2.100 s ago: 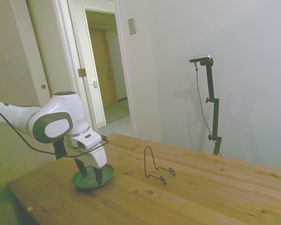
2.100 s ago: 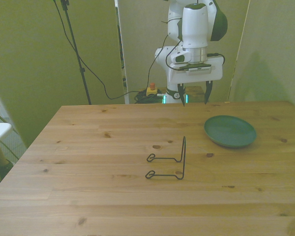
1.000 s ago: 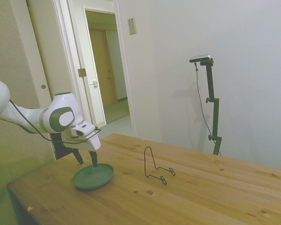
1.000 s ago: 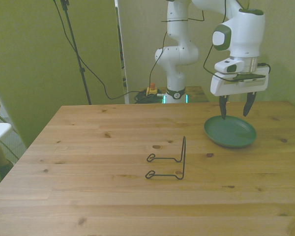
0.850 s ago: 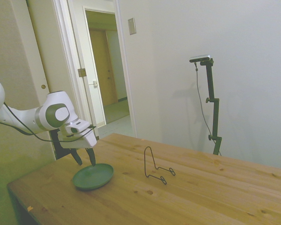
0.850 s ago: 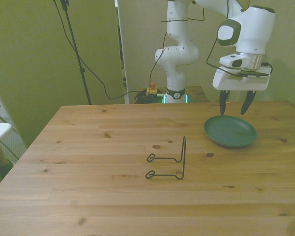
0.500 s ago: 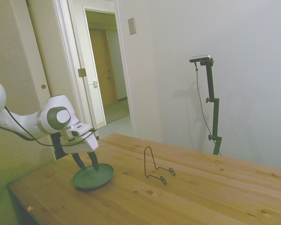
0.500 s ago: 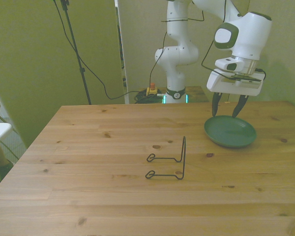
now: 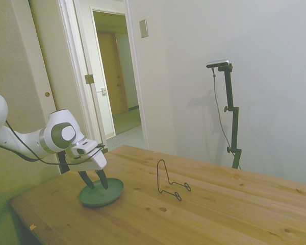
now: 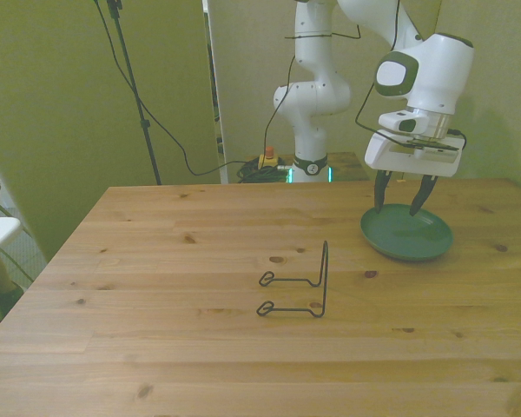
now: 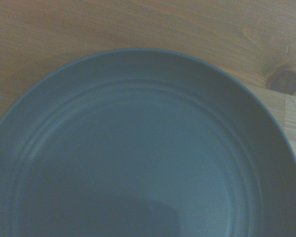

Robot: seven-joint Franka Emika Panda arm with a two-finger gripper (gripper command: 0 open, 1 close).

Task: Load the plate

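The plate (image 10: 412, 239) is a small round dark green dish lying flat on the wooden table, near the front view's right edge. In the side view the plate (image 9: 111, 193) sits at the table's left end. My gripper (image 10: 396, 209) hangs tilted just over the plate's far rim, open, with nothing between its fingers. From the side, the gripper (image 9: 97, 185) has its dark fingertips down close to the plate's surface. In the wrist view the plate (image 11: 138, 148) fills nearly the whole picture, with rings inside its rim.
A thin black wire stand (image 10: 311, 282) stands upright near the table's middle, to the front view's left of the plate; the side view shows the stand (image 9: 167, 181) to the plate's right. Bare wood (image 10: 156, 261) lies around it.
The gripper swung from behind the table's middle over to the plate, then dropped lower and tilted over its far rim. It stayed open. The plate and the stand have not moved.
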